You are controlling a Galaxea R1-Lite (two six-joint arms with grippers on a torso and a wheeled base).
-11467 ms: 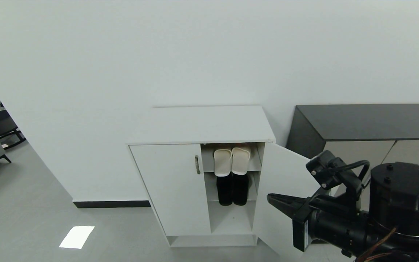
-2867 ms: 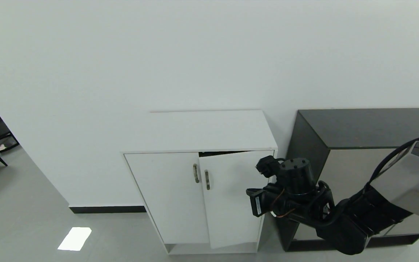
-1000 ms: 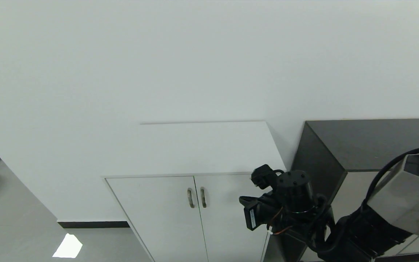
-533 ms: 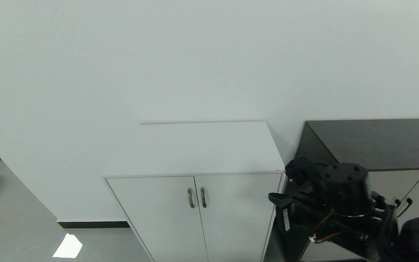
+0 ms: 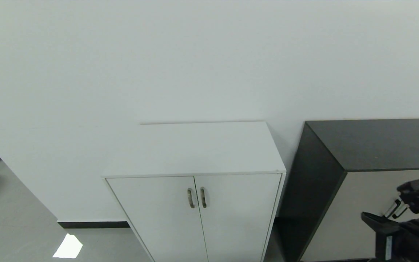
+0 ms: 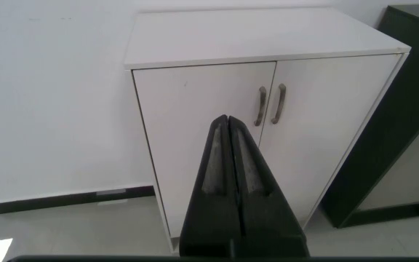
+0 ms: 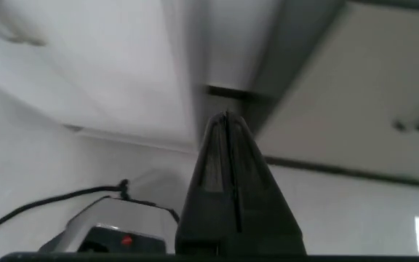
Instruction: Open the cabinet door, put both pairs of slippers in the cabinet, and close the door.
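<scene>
1. The white cabinet [image 5: 195, 153] stands against the wall, just beside a black sideboard [image 5: 376, 145]. Both cabinet doors [image 5: 238, 214] sit flush, with their handles [image 5: 196, 197] side by side.
2. The left pincer [image 6: 228, 120] has its fingers pressed together, holds nothing, and points at the cabinet front.
3. The right pincer [image 7: 226, 116] is likewise closed and empty, low before the sideboard.

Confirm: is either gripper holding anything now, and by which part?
Nothing is held. The left gripper and right gripper are both shut on empty air; the cabinet doors are closed.
</scene>
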